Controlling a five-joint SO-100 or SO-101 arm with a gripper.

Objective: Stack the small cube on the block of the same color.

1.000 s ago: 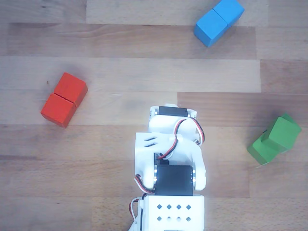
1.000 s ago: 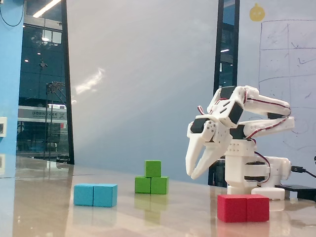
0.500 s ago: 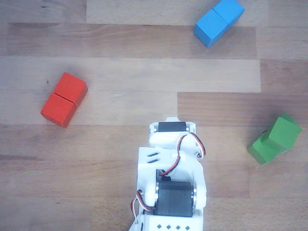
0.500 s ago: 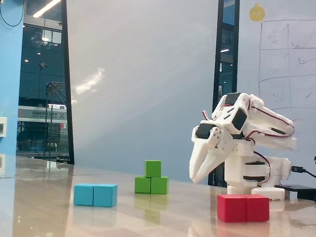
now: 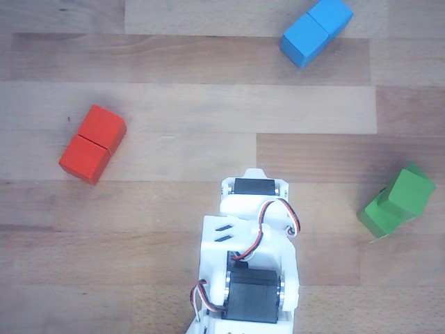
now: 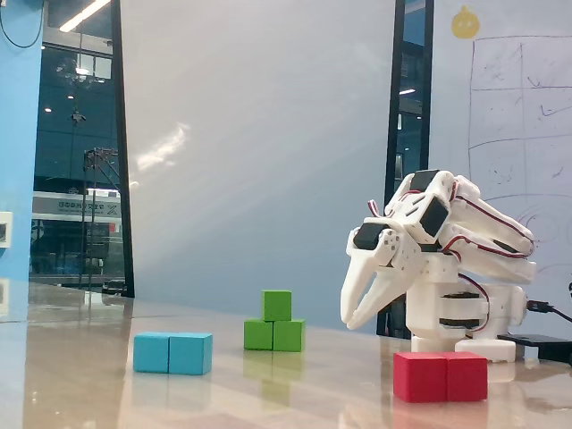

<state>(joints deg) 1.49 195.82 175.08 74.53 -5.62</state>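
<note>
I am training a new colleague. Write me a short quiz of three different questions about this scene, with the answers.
1. True or false: the small green cube rests on the green block.
2. Which oblong block lies nearest the fixed camera? A) the blue block B) the red block C) the green block
3. Fill in: the gripper holds ____.

Key
1. True; the cube sits on top of the block, toward one end in the other view.
2. B
3. Nothing; its fingers hang closed above the table, clear of every block.
</note>
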